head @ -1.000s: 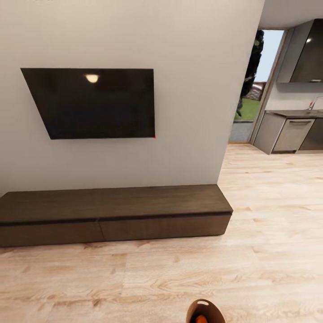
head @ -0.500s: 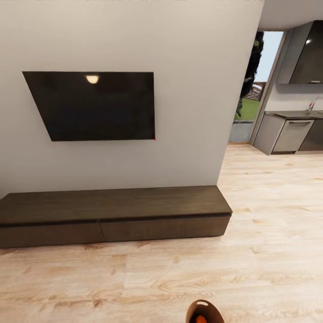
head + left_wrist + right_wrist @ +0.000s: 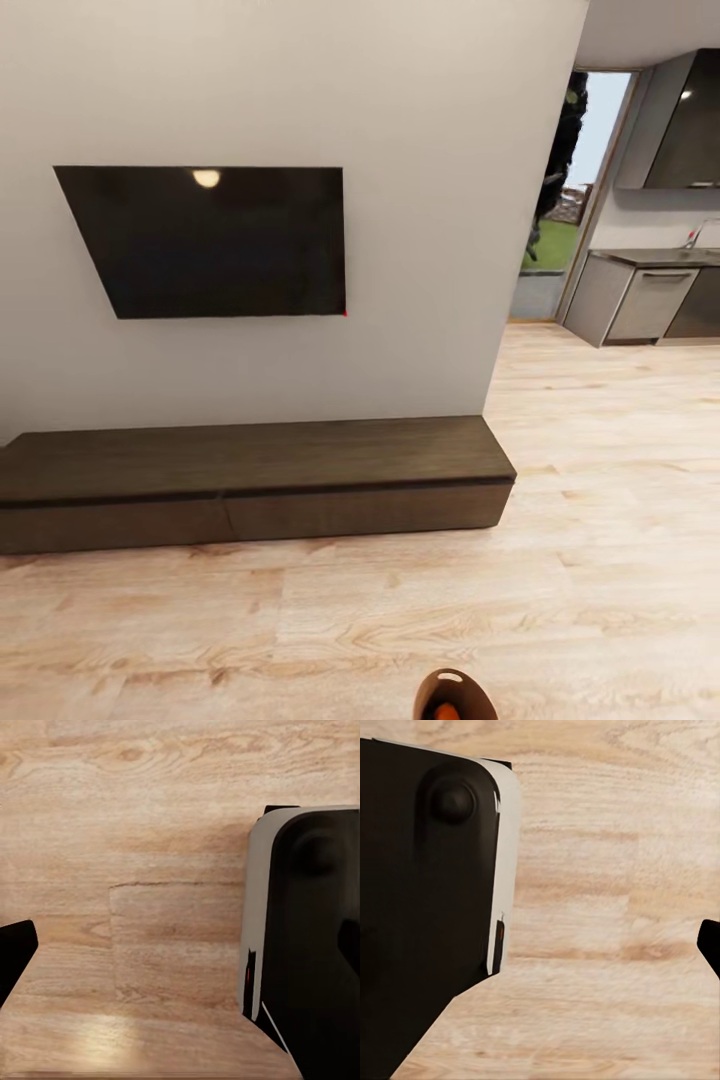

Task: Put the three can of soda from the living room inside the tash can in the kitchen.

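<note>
Head view: facing a pale grey wall (image 3: 420,200) with a wall-mounted black TV (image 3: 210,240), and under it a long, low, dark-brown wooden cabinet (image 3: 250,480) standing on the light wooden plank floor (image 3: 600,520). Past the wall's right edge, an opening onto the kitchen (image 3: 660,270): grey counter units (image 3: 640,300) with a dark top, a thin sink tap (image 3: 697,232) above them, a dark hood-like wall unit (image 3: 690,120) higher up, and a tall doorway (image 3: 565,200) giving onto greenery outside. At the very bottom edge of this view, right of centre, the small round bin with grey outside and tan-brown inside (image 3: 455,692), cut off by the frame, a slot-shaped cut-out visible near its far rim. Inside it, an orange can of soda (image 3: 446,712), only its top part in sight; cannot tell about the other two cans.

Left wrist view: plank floor below, a rounded black-and-white robot body part (image 3: 307,937) at one side, and a black finger tip (image 3: 15,952) at the opposite edge. Cannot tell how far the left fingers are open, or whether anything is held.

Right wrist view: much the same, a black-and-white body part (image 3: 427,900) over the floor and a sliver of a black finger (image 3: 711,943) at the edge. Cannot tell the opening or any hold of the right fingers either.
</note>
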### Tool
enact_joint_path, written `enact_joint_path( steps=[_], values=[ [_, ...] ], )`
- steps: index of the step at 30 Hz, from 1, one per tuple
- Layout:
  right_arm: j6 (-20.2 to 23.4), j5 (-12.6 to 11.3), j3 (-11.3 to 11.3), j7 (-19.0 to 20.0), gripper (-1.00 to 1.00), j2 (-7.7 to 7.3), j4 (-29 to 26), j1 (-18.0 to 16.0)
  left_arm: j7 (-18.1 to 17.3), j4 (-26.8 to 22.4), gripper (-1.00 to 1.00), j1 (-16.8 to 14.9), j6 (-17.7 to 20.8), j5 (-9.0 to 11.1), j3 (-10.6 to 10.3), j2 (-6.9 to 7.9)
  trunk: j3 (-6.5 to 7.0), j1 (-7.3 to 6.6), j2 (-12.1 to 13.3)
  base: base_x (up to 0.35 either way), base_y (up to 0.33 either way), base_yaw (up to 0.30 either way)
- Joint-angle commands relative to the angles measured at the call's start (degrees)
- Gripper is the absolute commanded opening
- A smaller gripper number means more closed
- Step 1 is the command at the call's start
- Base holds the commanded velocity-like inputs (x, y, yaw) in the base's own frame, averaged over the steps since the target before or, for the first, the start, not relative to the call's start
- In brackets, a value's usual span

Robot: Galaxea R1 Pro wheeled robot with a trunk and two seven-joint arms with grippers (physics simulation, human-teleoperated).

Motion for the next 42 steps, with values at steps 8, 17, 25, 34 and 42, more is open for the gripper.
enact_joint_path(
  steps=[8,17,25,34,42],
  values=[
    [0.14,0.02,0.11,-0.58,1.00,1.19,-0.08,0.00,0.00,-0.03,1.00,-0.03,0.74,0.12,0.00,0.00,1.44,-1.76,3.22,0.000,0.000,0.000],
    [0.25,0.02,0.14,-0.91,1.00,1.87,-0.32,-0.01,0.00,-0.24,1.00,-0.06,0.72,0.11,-0.09,-0.36,3.06,-3.74,6.83,0.000,0.000,0.000],
    [0.26,-0.04,0.13,-0.94,1.00,1.88,-0.24,-0.01,-0.20,-0.30,1.00,-0.06,0.67,-0.15,-0.46,-0.51,4.50,-5.50,10.04,0.000,0.000,0.000],
    [0.26,0.02,0.41,-0.95,1.00,1.92,-0.23,-0.01,-0.41,-0.19,1.00,-0.06,0.65,-0.36,-0.73,-0.53,6.11,-7.47,13.65,0.000,0.000,0.000],
    [0.26,0.07,0.54,-0.95,1.00,1.93,-0.21,-0.01,-0.50,-0.23,1.00,-0.06,0.57,-0.44,-0.78,-0.53,7.55,-9.23,16.86,0.000,0.000,0.000]
  ],
)
